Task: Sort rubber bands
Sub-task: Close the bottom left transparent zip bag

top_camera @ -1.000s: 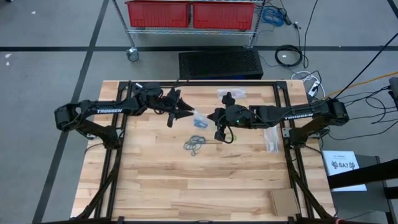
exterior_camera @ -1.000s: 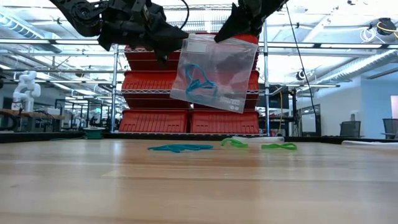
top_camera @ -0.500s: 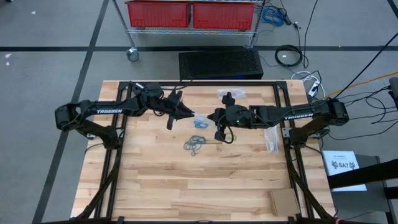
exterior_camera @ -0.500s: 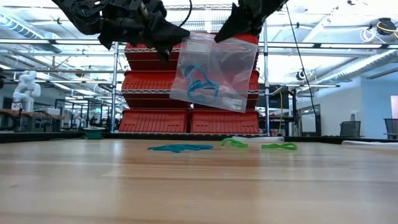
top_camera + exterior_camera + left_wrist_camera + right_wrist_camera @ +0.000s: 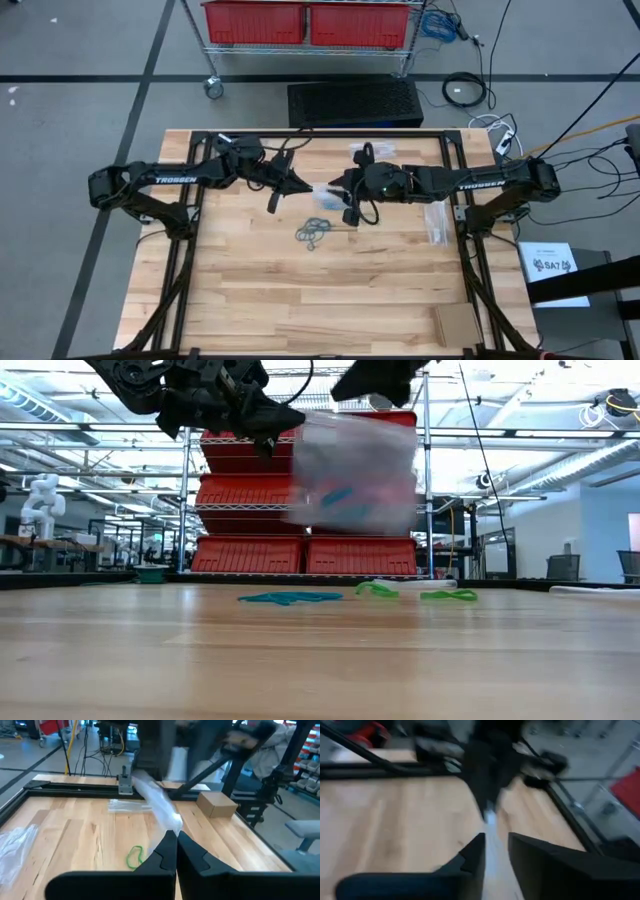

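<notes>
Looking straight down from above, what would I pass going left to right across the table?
Left arm → its tool → clear plastic bag → right arm → spare bags by the right edge.

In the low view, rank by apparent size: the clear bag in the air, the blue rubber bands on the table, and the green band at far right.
1. Clear bag, by far the largest.
2. Blue rubber bands, a flat clump.
3. Green band, smallest, though the margin over the blue clump is modest and their depths differ.
</notes>
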{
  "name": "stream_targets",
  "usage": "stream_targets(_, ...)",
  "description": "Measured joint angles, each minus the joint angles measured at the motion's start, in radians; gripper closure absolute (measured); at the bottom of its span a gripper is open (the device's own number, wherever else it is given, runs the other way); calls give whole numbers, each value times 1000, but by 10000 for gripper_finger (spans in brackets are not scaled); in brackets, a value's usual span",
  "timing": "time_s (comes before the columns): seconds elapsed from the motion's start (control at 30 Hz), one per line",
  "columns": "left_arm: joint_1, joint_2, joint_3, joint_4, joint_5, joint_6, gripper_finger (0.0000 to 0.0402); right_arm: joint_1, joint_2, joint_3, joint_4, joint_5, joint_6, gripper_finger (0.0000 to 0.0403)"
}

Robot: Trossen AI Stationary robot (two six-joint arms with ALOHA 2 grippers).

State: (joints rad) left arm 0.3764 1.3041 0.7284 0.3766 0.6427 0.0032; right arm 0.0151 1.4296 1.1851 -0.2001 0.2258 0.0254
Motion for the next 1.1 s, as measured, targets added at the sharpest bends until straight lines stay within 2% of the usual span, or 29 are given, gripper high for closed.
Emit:
stream_targets(0.2, -7, 0, 0, -1, -33, 5, 400, 0, 7, 0, 23, -21, 6, 245)
stream_targets(0.33, -6, 0, 0, 6, -47, 5, 401, -2, 25, 0, 50, -18, 5, 223)
stream_targets(0.53, -6, 0, 0, 3, -50, 5, 401, -11, 88, -2, 97, -18, -38, 240)
stream_targets(0.87, -7, 0, 0, 7, -51, 5, 401, -61, 101, -2, 122, -16, -40, 295)
stream_targets(1.1, -13, 0, 0, 7, -50, 5, 401, -61, 101, -2, 122, -56, -54, 294)
